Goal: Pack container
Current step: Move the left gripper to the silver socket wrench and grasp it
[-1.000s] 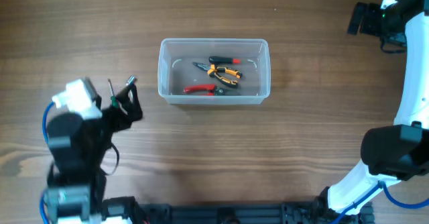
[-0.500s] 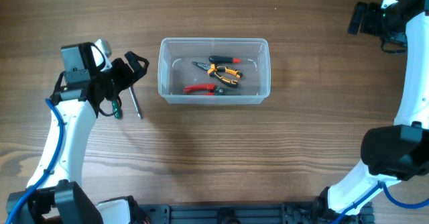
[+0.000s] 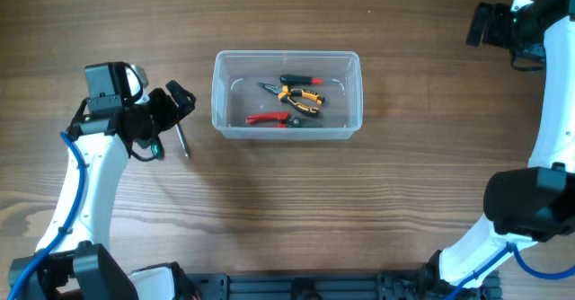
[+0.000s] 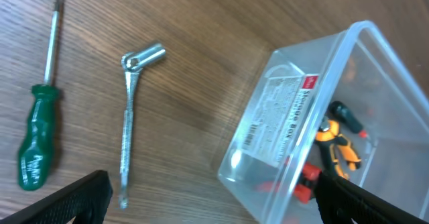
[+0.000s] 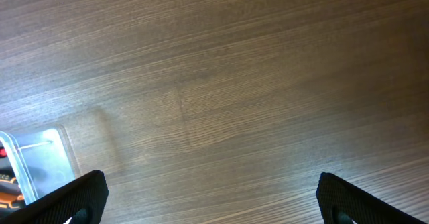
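The container is a clear plastic tub at mid table holding orange-and-black pliers and red-handled pliers. My left gripper is open and empty, hovering just left of the tub. In the left wrist view its fingers frame a silver socket wrench, a green screwdriver and the container's corner. The wrench and screwdriver lie on the table below it. My right gripper is open and empty at the far right; its view shows mostly bare wood.
The table is brown wood. A corner of the tub shows at the left edge of the right wrist view. The right arm's base stands at the front right.
My left arm has swung from the front left up beside the tub. The wrench and screwdriver still lie in the same place on the table. The right arm has not moved.
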{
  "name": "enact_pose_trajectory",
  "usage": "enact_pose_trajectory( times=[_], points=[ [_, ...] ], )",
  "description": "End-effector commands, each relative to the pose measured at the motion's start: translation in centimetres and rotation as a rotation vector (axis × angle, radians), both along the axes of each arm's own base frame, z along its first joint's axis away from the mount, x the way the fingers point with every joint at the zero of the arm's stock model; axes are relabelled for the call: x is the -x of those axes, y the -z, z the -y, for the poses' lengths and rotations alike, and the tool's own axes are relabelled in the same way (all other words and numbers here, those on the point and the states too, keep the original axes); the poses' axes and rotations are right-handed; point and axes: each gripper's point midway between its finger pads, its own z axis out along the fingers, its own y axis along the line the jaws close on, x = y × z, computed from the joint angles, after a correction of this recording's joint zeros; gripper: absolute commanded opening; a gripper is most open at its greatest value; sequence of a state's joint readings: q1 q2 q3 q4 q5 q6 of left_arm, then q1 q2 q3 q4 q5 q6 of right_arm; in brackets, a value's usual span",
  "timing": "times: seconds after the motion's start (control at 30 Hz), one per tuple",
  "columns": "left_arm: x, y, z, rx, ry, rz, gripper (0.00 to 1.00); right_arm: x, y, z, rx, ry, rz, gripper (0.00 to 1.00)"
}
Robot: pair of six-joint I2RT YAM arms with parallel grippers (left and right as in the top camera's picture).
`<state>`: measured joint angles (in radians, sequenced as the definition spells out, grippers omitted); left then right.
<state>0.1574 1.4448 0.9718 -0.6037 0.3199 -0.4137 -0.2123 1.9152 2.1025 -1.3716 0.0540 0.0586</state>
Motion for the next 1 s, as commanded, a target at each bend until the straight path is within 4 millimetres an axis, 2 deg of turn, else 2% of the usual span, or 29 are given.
enact_pose_trajectory(
  times=[0.0, 0.13, 0.3, 0.4, 0.43, 0.47, 0.57, 0.67, 0.73, 0.8, 0.83, 0.97],
  points=[
    [-0.4, -0.6, -0.6, -0.054, 0.034, 0.025, 1.00, -0.2, 0.3, 0.1, 0.012, -0.001, -0.009, 1.00],
    [-0.1, -1.7, -0.8, -0.075, 0.054, 0.005, 1.00, -0.2, 0.3, 0.1, 0.012, -0.002, -0.009, 1.00],
    [-1.1, -5.0, -1.6, -0.147, 0.083, 0.042, 1.00, -0.2, 0.3, 0.1, 0.012, -0.002, -0.009, 1.00],
    [-1.1, -5.2, -1.6, -0.150, 0.088, 0.046, 1.00, -0.2, 0.3, 0.1, 0.012, -0.002, -0.009, 1.00],
    [-1.0, -5.0, -1.6, -0.156, 0.104, 0.038, 0.96, -0.2, 0.3, 0.1, 0.012, -0.002, -0.009, 1.00],
    [-0.8, -4.9, -1.6, -0.159, 0.111, 0.032, 0.86, -0.2, 0.3, 0.1, 0.013, -0.002, -0.009, 1.00],
    [-0.5, -4.7, -1.5, -0.179, 0.153, 0.027, 0.77, -0.2, 0.3, 0.1, 0.012, -0.002, -0.009, 1.00],
    [-0.3, -4.2, -1.7, -0.183, 0.150, 0.005, 0.65, -0.2, 0.3, 0.1, 0.013, -0.002, -0.009, 1.00],
    [-0.3, -3.4, -1.4, -0.177, 0.160, -0.021, 0.54, -0.2, 0.3, 0.1, 0.012, -0.002, -0.009, 1.00],
    [-0.3, -1.9, -0.9, -0.166, 0.179, -0.070, 0.50, -0.2, 0.3, 0.1, 0.012, -0.002, -0.009, 1.00],
    [-0.2, -0.9, -0.6, -0.161, 0.195, -0.100, 0.50, -0.2, 0.3, 0.1, 0.012, -0.002, -0.009, 1.00],
    [-0.4, 3.0, 0.7, -0.122, 0.255, -0.193, 0.61, -0.2, 0.3, 0.1, 0.013, -0.002, -0.009, 1.00]
  ],
)
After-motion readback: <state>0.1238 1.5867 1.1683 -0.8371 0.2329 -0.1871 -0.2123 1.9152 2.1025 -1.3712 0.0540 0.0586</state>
